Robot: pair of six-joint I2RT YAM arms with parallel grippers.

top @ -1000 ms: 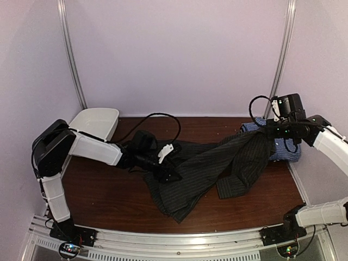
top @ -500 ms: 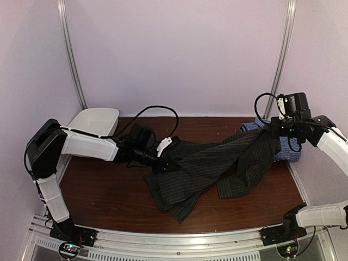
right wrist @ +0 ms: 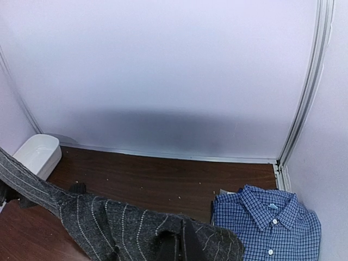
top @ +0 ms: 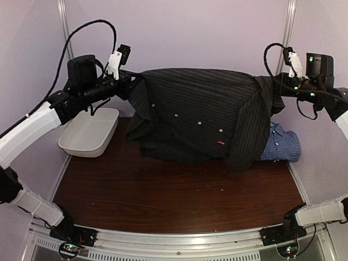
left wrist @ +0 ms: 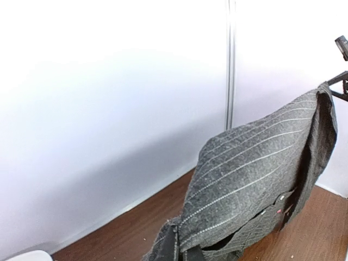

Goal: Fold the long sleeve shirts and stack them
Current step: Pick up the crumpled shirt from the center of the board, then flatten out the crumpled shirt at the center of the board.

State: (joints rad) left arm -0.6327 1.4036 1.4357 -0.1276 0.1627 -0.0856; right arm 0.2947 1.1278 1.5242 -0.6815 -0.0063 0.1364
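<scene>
Top view: the black pinstriped shirt [top: 201, 117] is hanging in the air, stretched wide between both arms above the far half of the table [top: 163, 190]. The left gripper [top: 130, 86] is pressed together on the shirt's left top corner, and the right gripper [top: 270, 87] is pinching the right top corner. The front faces the camera, with a row of pale buttons running across it. The bottom edge droops low toward the table (can't tell if it actually touches). The blue-and-white check shirt [top: 283, 145] lies folded at the far right corner of the table, partly hidden behind the hanging one. A white oval tub [top: 89, 133] sits at the far left corner.

Left wrist view: the fingers of the left gripper [left wrist: 181, 251] are clamped on a bunch of the pinstriped cloth at the bottom of the frame. The rest of the shirt [left wrist: 255, 174] runs off to the right over the brown table.

Right wrist view: same deal here, with the right gripper [right wrist: 176, 247] shut tight on grey-looking pinstripe fabric [right wrist: 119, 225] that trails off to the left. The check shirt [right wrist: 266, 225] lies flat, collar up, in the far right corner. The tub [right wrist: 38, 155] is over by the far left corner.
</scene>
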